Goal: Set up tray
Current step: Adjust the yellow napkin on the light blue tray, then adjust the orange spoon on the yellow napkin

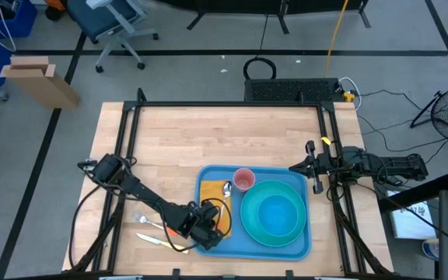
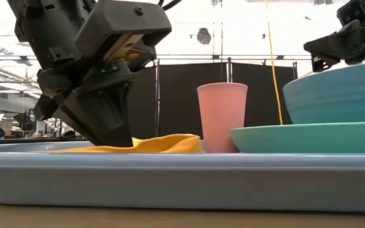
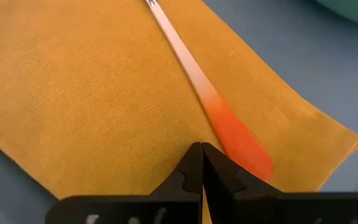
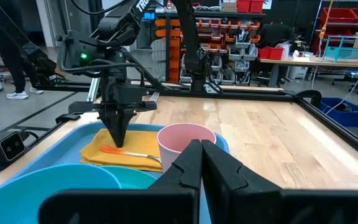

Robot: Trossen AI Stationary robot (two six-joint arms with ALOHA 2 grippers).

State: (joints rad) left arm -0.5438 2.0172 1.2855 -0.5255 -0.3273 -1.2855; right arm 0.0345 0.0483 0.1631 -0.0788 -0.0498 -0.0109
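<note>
The blue tray (image 1: 295, 176) lies at the table's near side. An orange napkin (image 3: 92, 87) is spread on its left part, and a spoon (image 3: 191, 68) with an orange handle lies on the napkin. A pink cup (image 1: 243, 180) stands on the tray beside a teal bowl (image 1: 273, 216), which sits on a teal plate (image 2: 309, 136). My left gripper (image 3: 202, 147) is shut, tips down at the napkin, right beside the spoon's handle. My right gripper (image 1: 294, 166) is shut and hovers level at the table's right edge. My left gripper comes steeply from above, slanting from the table's left, with its shut fingertips (image 4: 118, 142) at the napkin beside the spoon's orange handle end (image 3: 244, 149). Whether they touch the cloth or the handle I cannot tell.
A fork (image 1: 148, 221) and a knife (image 1: 158, 240) lie on the bare wood left of the tray, under my left arm. The far half of the table is bare wood inside a black frame (image 1: 224, 106).
</note>
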